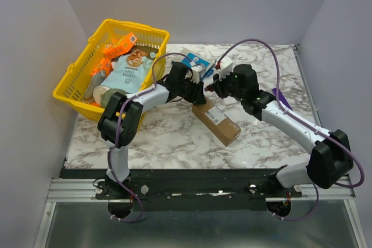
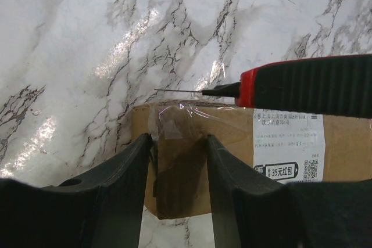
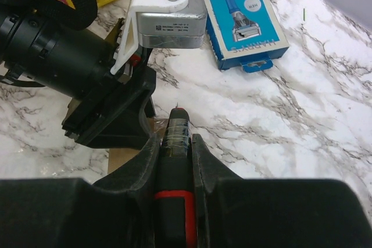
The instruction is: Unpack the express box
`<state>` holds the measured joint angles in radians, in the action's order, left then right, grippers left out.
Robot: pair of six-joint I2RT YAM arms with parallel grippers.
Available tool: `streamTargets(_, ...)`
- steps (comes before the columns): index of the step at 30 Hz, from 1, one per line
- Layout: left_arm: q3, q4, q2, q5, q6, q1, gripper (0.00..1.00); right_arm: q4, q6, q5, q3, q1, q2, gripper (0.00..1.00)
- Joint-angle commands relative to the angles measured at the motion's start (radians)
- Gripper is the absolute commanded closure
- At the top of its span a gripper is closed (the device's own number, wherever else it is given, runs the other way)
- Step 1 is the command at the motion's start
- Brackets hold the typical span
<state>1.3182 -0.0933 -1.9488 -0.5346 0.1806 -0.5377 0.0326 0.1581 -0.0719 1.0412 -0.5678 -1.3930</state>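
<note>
Item: express box (image 1: 216,119); lies slantwise in the middle of the marble table (image 1: 168,140), white label (image 2: 288,143) facing up, far end between my two claws.
My left gripper (image 2: 179,139): fingers half spread over that far end, by the clear tape (image 2: 174,117); placed, I judge, to steady the carton; whether the pads touch it I cannot tell.
My right gripper (image 3: 175,149): pressed together on a red-and-black cutter (image 2: 308,85); thin blade at the taped far edge, likely to slit the seal.
Around: blue-and-white box (image 3: 244,10) just beyond, far side; yellow basket (image 1: 75,82) of goods, far left; purple bar (image 1: 278,93) at right, mostly hidden by my arm.
In the way: my left claw's housing, close beside the blade.
</note>
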Motion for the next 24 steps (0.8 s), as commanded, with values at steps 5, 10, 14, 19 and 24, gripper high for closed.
streamTargets(5,-0.030,-0.172,-0.085,0.021,-0.043,-0.008,0.55,0.024,0.028,0.009,0.039,-0.009,0.000,1.00)
streamTargets(10,-0.030,-0.175,-0.085,0.019,-0.046,-0.005,0.55,0.030,0.023,-0.017,0.034,-0.010,-0.004,1.00)
streamTargets(14,-0.031,-0.174,-0.087,0.021,-0.047,-0.002,0.56,0.030,0.043,-0.031,0.033,-0.010,-0.014,0.99)
streamTargets(19,-0.033,-0.172,-0.088,0.018,-0.047,-0.002,0.57,0.041,0.050,-0.040,0.036,-0.010,-0.027,0.99)
streamTargets(24,-0.037,-0.171,-0.085,0.018,-0.046,-0.002,0.57,0.050,0.058,-0.048,0.040,-0.010,-0.034,1.00)
